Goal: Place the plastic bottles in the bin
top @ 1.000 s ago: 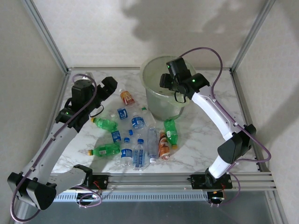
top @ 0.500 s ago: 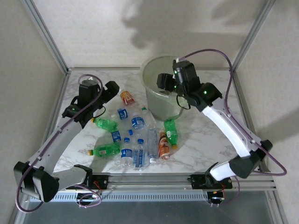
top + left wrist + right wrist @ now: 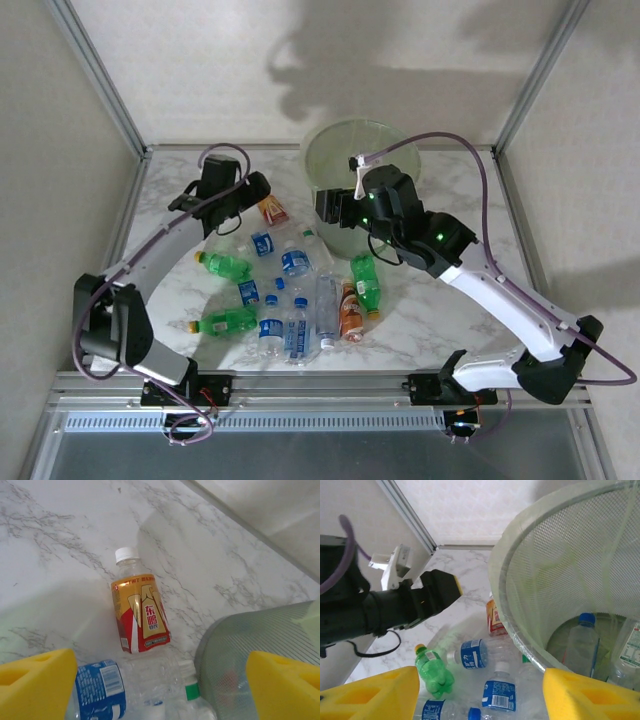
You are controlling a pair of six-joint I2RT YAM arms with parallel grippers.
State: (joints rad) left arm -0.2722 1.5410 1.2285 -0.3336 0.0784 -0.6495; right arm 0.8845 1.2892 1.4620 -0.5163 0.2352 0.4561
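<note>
Several plastic bottles lie on the marble table left of the pale-green bin. My left gripper is open with nothing between its yellow pads, hovering just above the orange-labelled bottle with a white cap. A blue-labelled clear bottle lies closer to it. My right gripper is open and empty at the bin's left rim, above a blue-labelled bottle and a green bottle. Bottles lie inside the bin.
More bottles lie in a cluster toward the near edge: green ones, a brown-orange one and clear ones. Metal frame posts and walls enclose the table. Bare marble lies right of the cluster.
My right gripper has come out from over the bin to its left rim and higher. My left gripper has swung right and forward to the orange-labelled bottle.
</note>
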